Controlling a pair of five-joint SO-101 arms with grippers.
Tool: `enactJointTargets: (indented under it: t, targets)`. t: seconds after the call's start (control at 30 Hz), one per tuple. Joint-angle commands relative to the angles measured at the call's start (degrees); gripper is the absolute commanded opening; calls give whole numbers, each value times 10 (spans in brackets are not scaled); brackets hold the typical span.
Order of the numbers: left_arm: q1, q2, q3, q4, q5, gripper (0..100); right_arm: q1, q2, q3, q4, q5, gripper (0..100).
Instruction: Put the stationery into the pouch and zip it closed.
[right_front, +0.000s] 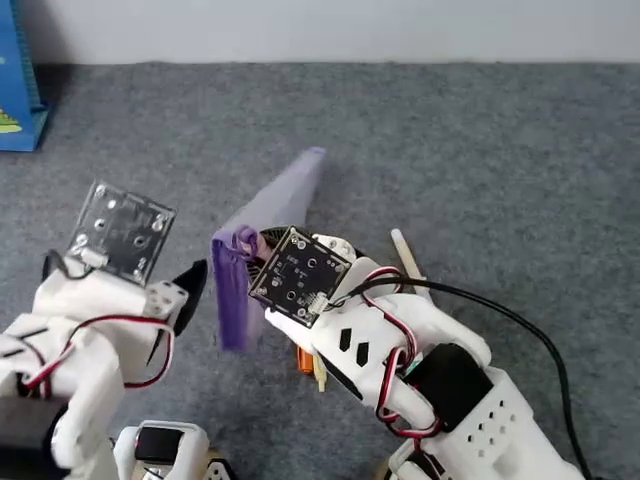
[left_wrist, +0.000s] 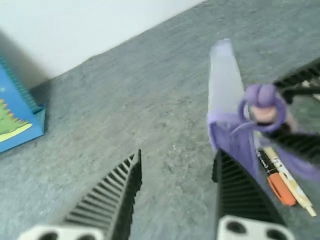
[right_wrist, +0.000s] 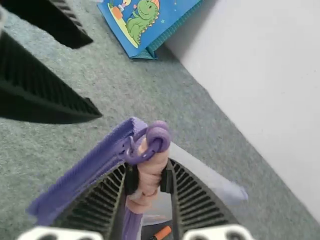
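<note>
A translucent purple pouch (right_front: 268, 212) (left_wrist: 224, 82) (right_wrist: 87, 172) hangs tilted from my right gripper above the grey carpet mid-table. My right gripper (right_front: 262, 248) (right_wrist: 148, 175) is shut on its pink zipper pull (left_wrist: 262, 111) (right_wrist: 150, 162), which carries a purple ring, at the pouch's near end. Pens (right_front: 310, 362) (left_wrist: 281, 181), one orange, show at the pouch's lower end under the right arm; an orange tip (right_wrist: 162, 232) shows between the jaws. My left gripper (right_front: 182, 298) (left_wrist: 177, 162) stands open just left of the pouch, holding nothing.
A pale wooden stick (right_front: 405, 255) lies on the carpet right of the right arm. A blue box with a dinosaur print (right_front: 15, 95) (left_wrist: 15, 122) (right_wrist: 145, 20) stands at the far left by the white wall. Open carpet lies beyond the pouch.
</note>
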Motion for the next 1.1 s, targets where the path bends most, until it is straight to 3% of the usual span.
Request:
enactJointTargets:
  t: [0.0,0.33,0.5,0.73,1.07]
  targets:
    - [7,33,2,-36,10,229,-2,-15,-5,-12,-8,8]
    - [-13,89,17,-62,19,226,4,-16,-4,-6,-7,8]
    - [-98,62,23,-62,18,226,73,-16,-5,-15,-6,8]
    - [-179,-21,39,-49,25,225,179,-4,-9,-144,-6,7]
    - [-194,-218,161,-50,50,225,262,263,-230,-215,-6,7]
